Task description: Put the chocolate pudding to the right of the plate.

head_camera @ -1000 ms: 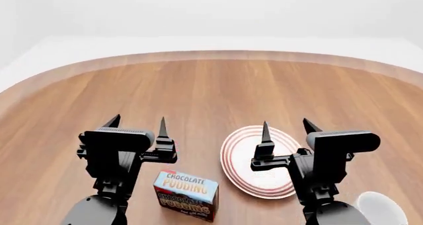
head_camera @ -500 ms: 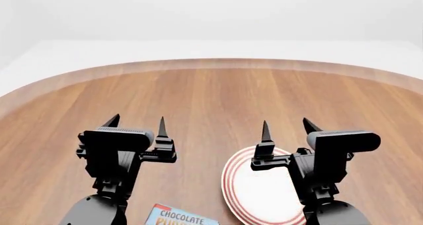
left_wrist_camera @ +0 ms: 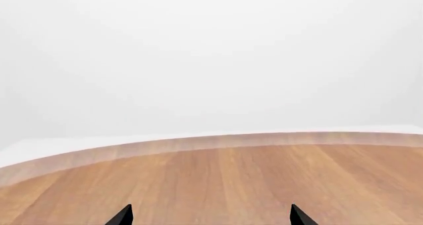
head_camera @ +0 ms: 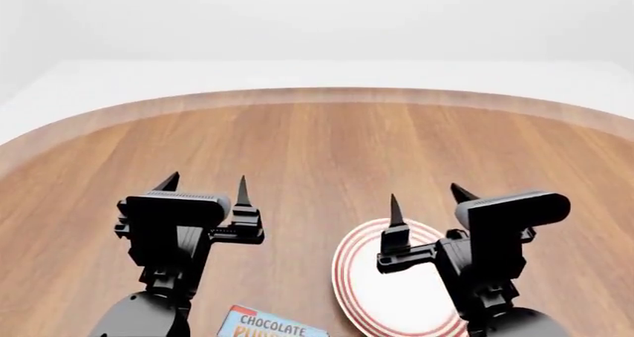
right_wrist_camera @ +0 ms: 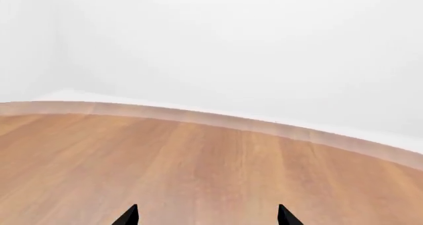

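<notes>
The chocolate pudding (head_camera: 269,326) lies behind and below my left gripper (head_camera: 205,182), close to my base, only its top edge visible, slightly toward my right side of those jaws. Its long axis seems to run roughly across me, though too little shows to be sure. My left gripper is nearer, I judge; my right gripper (head_camera: 426,197) hangs over the plate (head_camera: 361,289). Both sets of jaws are spread wide and hold nothing. The plate carries nothing that I can see. Both wrist views show only the bare table (left_wrist_camera: 218,180).
</notes>
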Available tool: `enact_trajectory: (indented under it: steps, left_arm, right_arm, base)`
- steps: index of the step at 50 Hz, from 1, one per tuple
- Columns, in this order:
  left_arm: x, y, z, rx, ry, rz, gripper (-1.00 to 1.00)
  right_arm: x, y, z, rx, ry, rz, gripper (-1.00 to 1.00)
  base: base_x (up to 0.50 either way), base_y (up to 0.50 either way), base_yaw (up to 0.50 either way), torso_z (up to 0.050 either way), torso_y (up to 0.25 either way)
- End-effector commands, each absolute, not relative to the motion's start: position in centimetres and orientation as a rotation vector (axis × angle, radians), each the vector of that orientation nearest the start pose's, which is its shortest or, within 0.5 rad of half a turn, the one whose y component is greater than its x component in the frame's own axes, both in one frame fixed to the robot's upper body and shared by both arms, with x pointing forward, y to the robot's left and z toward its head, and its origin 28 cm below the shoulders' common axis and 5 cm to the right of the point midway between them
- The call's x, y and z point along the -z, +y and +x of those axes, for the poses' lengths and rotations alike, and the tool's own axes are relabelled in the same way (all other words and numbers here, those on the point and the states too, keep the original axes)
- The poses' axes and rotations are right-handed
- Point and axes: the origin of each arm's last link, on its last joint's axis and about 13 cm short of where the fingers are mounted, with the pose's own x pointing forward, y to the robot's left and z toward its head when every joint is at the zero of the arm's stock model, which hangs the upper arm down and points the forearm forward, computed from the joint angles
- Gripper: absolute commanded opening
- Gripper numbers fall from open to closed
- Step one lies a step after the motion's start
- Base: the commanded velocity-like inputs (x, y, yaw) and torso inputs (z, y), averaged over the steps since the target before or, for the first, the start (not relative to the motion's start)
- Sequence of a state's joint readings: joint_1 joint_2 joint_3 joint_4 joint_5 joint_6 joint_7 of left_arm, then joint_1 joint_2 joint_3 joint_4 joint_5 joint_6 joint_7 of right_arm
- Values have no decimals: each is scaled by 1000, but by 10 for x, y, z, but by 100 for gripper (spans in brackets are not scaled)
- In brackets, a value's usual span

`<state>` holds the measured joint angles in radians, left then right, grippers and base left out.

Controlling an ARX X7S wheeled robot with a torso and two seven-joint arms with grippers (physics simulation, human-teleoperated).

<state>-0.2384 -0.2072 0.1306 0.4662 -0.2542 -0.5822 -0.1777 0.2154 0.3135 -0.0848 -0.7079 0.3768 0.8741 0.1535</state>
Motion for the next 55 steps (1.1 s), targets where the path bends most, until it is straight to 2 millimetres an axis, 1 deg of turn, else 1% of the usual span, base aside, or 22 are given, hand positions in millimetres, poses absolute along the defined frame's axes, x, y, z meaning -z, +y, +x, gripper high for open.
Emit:
enact_trajectory:
  steps: [1,4,5,7,8,19,24,25,29,37,42,43,50,55]
  left_arm:
    - [-121,210,239,62,-82,15,100]
    - [-122,210,239,61,-83,17,100]
    - [-122,210,239,60,-83,16,100]
    - [-122,210,240,59,-83,17,100]
    - [-122,209,239,61,-82,17,100]
    - [-122,210,239,61,-81,15,100]
    - [-121,210,239,61,-81,16,100]
    - [-121,210,239,61,-81,17,100]
    - [-122,210,239,58,-82,18,100]
    - [-123,211,240,55,-83,21,100]
    - [-123,211,241,56,-83,21,100]
    - [-122,210,241,56,-82,24,100]
    - [-122,210,241,54,-79,23,100]
    - [-122,210,241,54,-81,23,100]
  right_arm:
    - [-161,-120,190,-274,93,-117,100]
    - [-165,-122,187,-284,127,-134,100]
    - [-170,-124,186,-278,152,-166,100]
    - [-173,-125,185,-283,172,-174,100]
    - [-174,-125,183,-303,211,-162,100]
    - [-175,-125,179,-358,297,-158,100]
    - [-182,-129,177,-487,340,-103,100]
    - [-185,-131,177,-496,328,-124,100]
    - [-181,-138,182,-546,388,-162,100]
    - [-177,-145,190,-638,427,-217,100]
    - [-177,-147,195,-660,450,-238,100]
    - [-178,-147,197,-693,447,-263,100]
    - [-177,-148,210,-704,484,-290,100]
    - [-175,-146,212,-723,503,-300,100]
  base:
    - [0,0,0,0,0]
    - [0,0,0,0,0]
    - [0,0,0,0,0]
    - [0,0,0,0,0]
    - [0,0,0,0,0]
    - [0,0,0,0,0]
    - [0,0,0,0,0]
    - [0,0,0,0,0]
    - [0,0,0,0,0]
    - [0,0,0,0,0]
    - [0,0,0,0,0]
    - [0,0,0,0,0]
    - [0,0,0,0,0]
    - [0,0,0,0,0]
